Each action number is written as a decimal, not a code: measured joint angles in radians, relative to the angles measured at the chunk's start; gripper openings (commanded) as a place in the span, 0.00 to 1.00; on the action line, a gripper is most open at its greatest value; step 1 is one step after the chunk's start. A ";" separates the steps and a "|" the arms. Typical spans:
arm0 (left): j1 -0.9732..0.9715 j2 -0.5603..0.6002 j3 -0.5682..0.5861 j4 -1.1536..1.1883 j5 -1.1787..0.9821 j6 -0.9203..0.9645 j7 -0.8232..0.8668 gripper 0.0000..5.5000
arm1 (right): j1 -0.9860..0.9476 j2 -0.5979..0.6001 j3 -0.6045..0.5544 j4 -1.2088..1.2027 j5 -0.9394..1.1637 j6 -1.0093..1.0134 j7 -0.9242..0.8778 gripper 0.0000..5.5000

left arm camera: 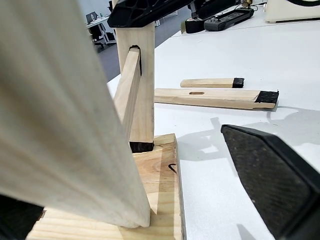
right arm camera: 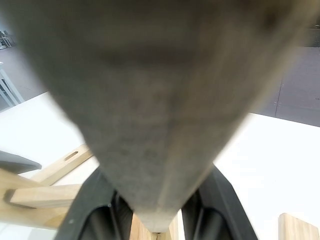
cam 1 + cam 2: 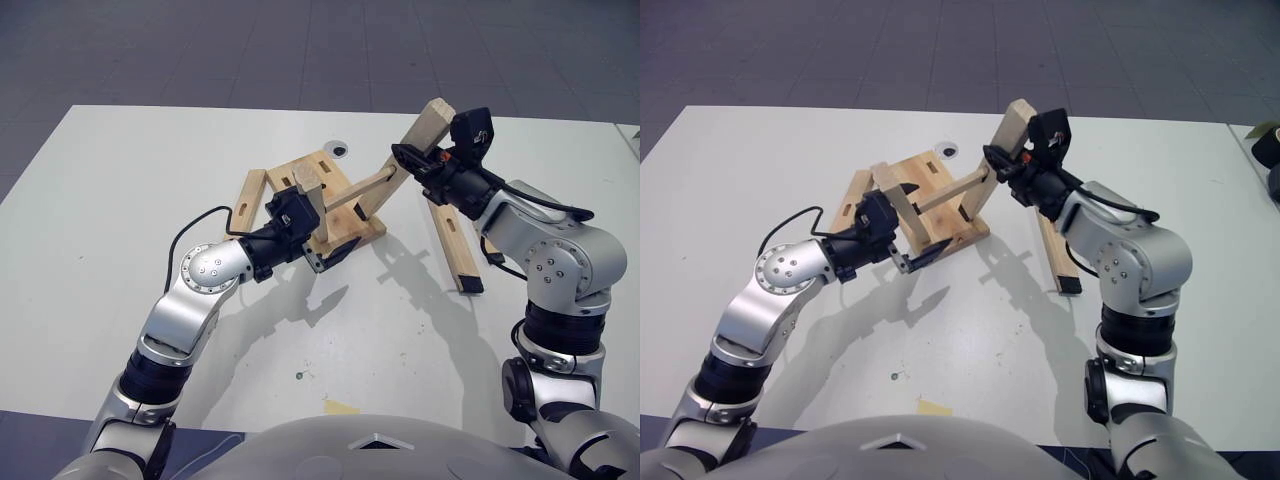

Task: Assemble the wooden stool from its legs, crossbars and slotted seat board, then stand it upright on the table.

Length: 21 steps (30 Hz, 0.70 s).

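Observation:
The slotted seat board (image 3: 362, 224) lies flat at the table's middle back. A short leg (image 3: 307, 186) stands on it, joined by a crossbar (image 3: 362, 189) to a second, tilted leg (image 3: 433, 118). My right gripper (image 3: 413, 160) is shut on the tilted leg, which looms close between its fingers (image 2: 97, 210). My left gripper (image 3: 326, 251) is well above the board's near edge and open. The standing leg (image 1: 65, 115) is between its fingers, and one finger (image 1: 270, 185) is held clear of the wood.
A loose leg (image 3: 456, 246) with a black tip lies right of the board, with another piece (image 1: 210, 82) behind it. A slotted leg (image 3: 250, 198) lies left of the board. A round grommet (image 3: 340, 150) sits behind it, and a tape scrap (image 3: 340, 407) lies near the front edge.

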 measured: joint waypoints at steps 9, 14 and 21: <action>0.000 0.000 -0.002 0.001 0.009 0.000 0.001 0.98 | -0.013 0.032 -0.003 0.035 -0.003 0.032 -0.025 0.19; 0.000 0.001 -0.005 0.007 0.024 -0.001 0.000 0.98 | 0.026 0.053 0.031 0.070 -0.043 -0.069 -0.011 0.19; 0.000 0.004 -0.004 0.011 0.028 -0.002 -0.006 0.98 | 0.069 0.036 0.097 0.080 -0.110 -0.210 0.013 0.19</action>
